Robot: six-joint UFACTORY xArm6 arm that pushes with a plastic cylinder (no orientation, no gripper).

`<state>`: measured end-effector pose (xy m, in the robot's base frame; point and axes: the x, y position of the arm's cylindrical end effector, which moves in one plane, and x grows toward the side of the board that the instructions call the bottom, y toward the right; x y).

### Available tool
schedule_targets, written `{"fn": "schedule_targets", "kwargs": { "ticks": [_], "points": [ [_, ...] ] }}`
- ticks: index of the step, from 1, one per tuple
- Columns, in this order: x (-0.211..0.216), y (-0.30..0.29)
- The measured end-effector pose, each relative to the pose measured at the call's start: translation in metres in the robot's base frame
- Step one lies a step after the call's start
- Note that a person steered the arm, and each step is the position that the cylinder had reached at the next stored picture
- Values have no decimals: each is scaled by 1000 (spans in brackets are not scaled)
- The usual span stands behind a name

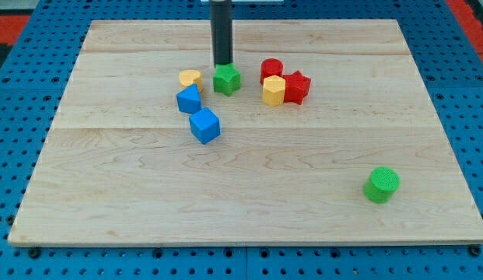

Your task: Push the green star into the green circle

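The green star (227, 79) lies on the wooden board in the upper middle. My tip (223, 64) stands right at the star's top-left edge, touching or nearly touching it. The green circle (381, 184), a short green cylinder, sits far off at the lower right of the board. The rod rises straight up out of the view's top.
A yellow block (190, 78) and two blue blocks (189, 99) (204, 125) lie left and below-left of the star. To its right stand a red cylinder (271, 70), a yellow hexagon block (274, 90) and a red star (296, 87). The wooden board (241, 202) rests on blue pegboard.
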<state>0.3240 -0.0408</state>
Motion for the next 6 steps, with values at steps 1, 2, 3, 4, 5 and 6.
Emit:
{"fn": "schedule_targets", "kwargs": {
  "ticks": [1, 2, 3, 4, 5, 6],
  "points": [
    [34, 3],
    [66, 37],
    [94, 86],
    [93, 61],
    [83, 19],
    [120, 34]
  ]
}}
